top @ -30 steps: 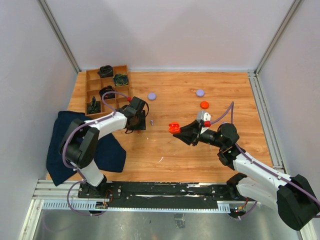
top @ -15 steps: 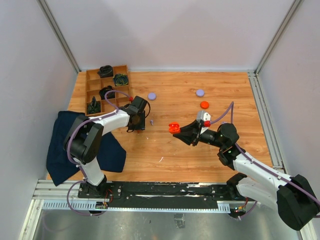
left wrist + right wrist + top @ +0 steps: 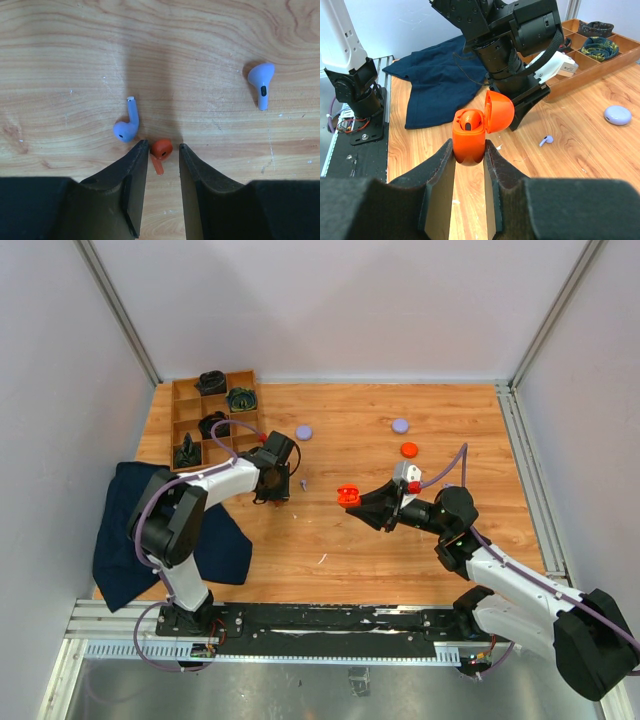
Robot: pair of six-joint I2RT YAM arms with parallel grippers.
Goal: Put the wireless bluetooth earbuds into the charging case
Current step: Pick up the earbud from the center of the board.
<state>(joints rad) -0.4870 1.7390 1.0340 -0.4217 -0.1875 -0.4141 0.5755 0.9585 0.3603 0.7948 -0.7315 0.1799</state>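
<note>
"Orange earbud on the wood, left side — left gripper jaws parted around it, not pinching."
"And the right gripper?"
"Clenched on the open orange case, near the middle."

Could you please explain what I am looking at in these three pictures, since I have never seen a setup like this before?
These are two robot arms bolted at the near edge of a wooden table. One picture looks down from above; the other two come from a camera on each wrist. The left end effector straddles an orange-red plastic earbud lying on the table, not clamped; two lavender plastic earbuds lie nearby. The right end effector grips an orange-red plastic charging case with its lid open. Two round lavender discs, one orange-red disc, a compartmented wooden tray and a dark blue cloth also lie there.
</note>
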